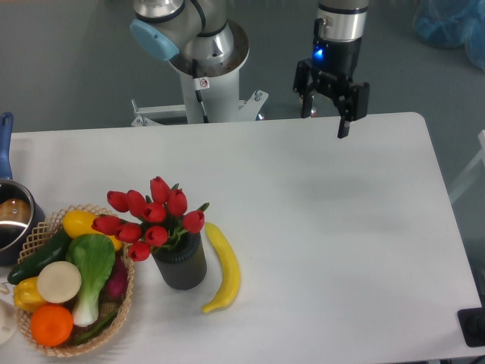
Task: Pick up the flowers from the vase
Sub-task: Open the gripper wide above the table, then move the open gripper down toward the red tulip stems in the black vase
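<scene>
red tulips, the flowers [151,216], sit in the dark vase [180,262] at the table's front left, between a wicker basket [121,307] and a banana [223,267]. our gripper [331,106] hangs released, well apart; we judge the approach not yet begun, and next we must descend over the stems.
</scene>
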